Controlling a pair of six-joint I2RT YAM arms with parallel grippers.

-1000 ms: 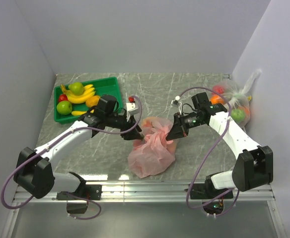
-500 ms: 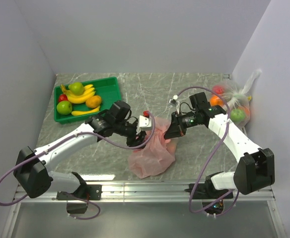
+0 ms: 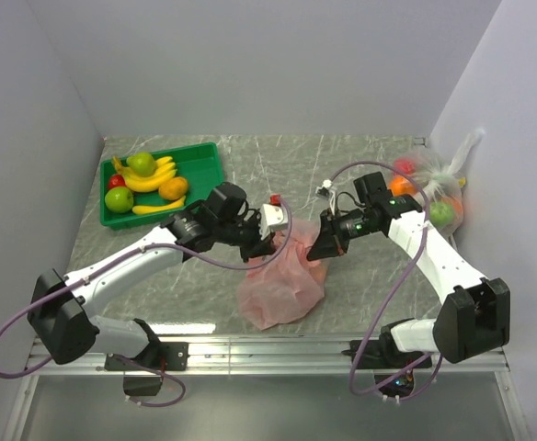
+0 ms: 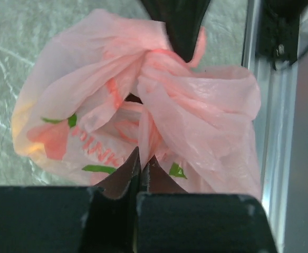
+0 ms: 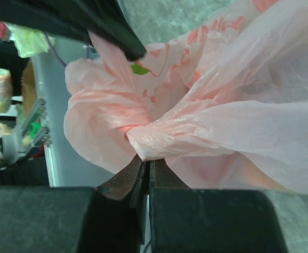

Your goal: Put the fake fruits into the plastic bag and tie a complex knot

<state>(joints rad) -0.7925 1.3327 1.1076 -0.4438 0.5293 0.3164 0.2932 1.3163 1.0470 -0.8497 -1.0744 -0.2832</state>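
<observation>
Two pinches are held on the plastic bag (image 3: 282, 287): left gripper (image 4: 140, 161) clamped on a fold, right gripper (image 5: 146, 167) on a twisted handle. Fake fruits (image 3: 149, 175) are seen in a green tray (image 3: 206, 158).

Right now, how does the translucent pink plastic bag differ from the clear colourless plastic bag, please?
The pink bag lies centrally, pinched by the left gripper and right gripper; the clear bag sits untouched by the right wall. The pink bag bears printing; the clear bag shows fruit. Both have bunched tops.
</observation>
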